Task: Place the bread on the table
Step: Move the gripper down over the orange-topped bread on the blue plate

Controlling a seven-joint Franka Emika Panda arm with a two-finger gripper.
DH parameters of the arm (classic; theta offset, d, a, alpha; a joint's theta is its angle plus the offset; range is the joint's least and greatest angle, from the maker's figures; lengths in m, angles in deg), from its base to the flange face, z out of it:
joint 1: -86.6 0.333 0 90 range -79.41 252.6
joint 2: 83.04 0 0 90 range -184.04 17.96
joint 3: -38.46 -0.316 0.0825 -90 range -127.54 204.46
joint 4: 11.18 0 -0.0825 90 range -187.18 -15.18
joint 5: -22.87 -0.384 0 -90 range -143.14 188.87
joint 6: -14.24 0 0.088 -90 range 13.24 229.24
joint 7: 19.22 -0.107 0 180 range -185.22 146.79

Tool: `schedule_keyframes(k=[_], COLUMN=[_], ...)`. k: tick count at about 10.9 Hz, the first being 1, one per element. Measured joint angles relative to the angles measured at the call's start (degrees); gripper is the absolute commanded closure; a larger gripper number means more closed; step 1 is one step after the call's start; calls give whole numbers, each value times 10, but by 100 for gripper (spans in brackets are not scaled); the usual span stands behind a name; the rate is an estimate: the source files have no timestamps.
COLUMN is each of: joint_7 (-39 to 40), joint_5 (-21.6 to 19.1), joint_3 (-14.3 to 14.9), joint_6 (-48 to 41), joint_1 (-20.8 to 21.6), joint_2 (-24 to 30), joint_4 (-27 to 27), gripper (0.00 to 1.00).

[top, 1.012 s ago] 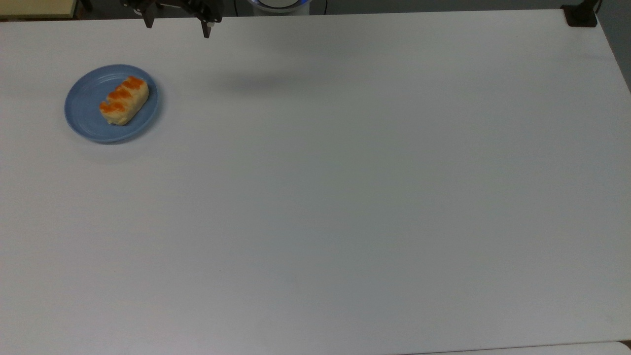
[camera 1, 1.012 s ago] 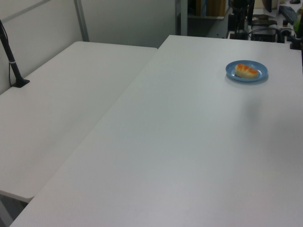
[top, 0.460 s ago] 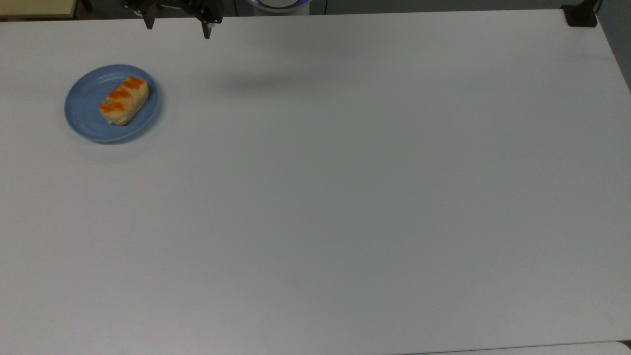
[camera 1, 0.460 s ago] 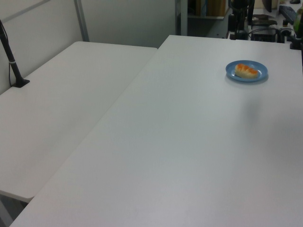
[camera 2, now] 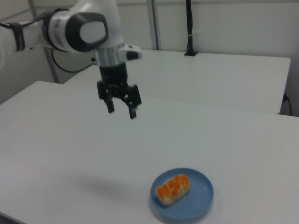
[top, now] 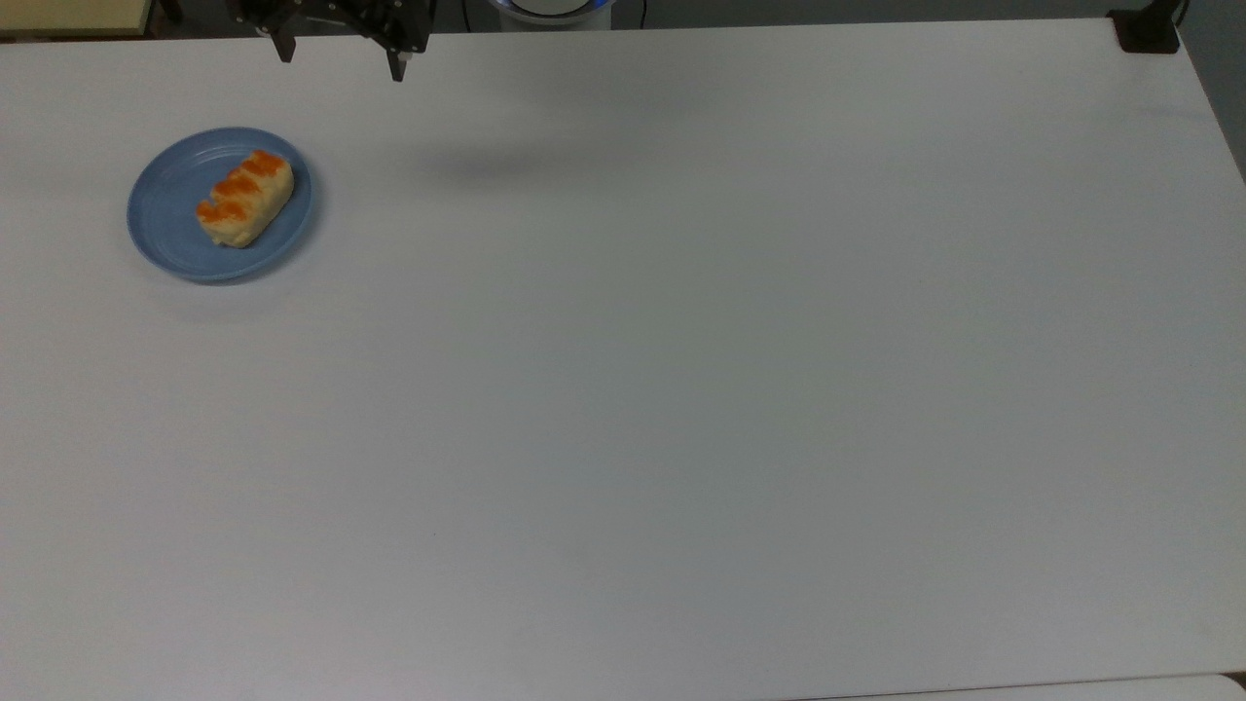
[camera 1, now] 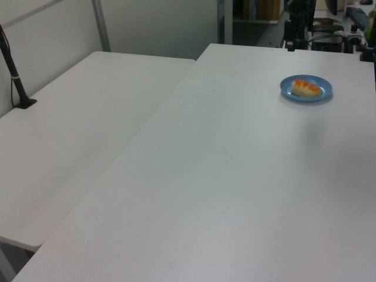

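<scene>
- You are looking at the bread (top: pixel 244 198), which is lying on its side on a blue plate (top: pixel 165 219) near the top view's far-left corner of the bench (top: pixel 681 389); its orange-glazed bumps are facing up.
- In the right view, the bread (camera 2: pixel 172 189) is sitting slightly left of the plate's (camera 2: pixel 198 200) middle, with its long axis running diagonally.
- In the left view, the plate (camera 1: pixel 324 87) is sitting toward the far right of the bench (camera 1: pixel 223 176), with the bread (camera 1: pixel 306 87) resting on it.
- Your gripper (camera 2: pixel 120 108) is hanging in the air with its fingers spread wide and nothing between them; the fingertips are pointing down toward the bench (camera 2: pixel 70 140).
- In the right view, the gripper is hovering well above the bench surface, up and to the left of the plate, well apart from the bread.
- In the top view, the gripper (top: pixel 336 63) is showing at the far edge of the bench, to the right of the plate.
- A second white bench (camera 1: pixel 76 135) is standing beside the main one on the left view's left, with a black post (camera 1: pixel 14 76) rising from it.
</scene>
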State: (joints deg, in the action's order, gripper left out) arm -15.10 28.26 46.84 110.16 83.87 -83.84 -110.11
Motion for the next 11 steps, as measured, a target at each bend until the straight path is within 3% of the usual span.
schedule_keyframes(k=[2,5,9,10,11], joint_7=[25,40,41,42,42], joint_5=[0,0,0,0,0], joint_3=[31,90,139,148,150], joint_6=[37,164,283,314,331], joint_1=[-9,-16,-18,-18,-19], joint_2=[-25,-55,-115,-124,-130], joint_4=[-25,-89,-130,-148,-162], gripper=[0,0,0,6,26])
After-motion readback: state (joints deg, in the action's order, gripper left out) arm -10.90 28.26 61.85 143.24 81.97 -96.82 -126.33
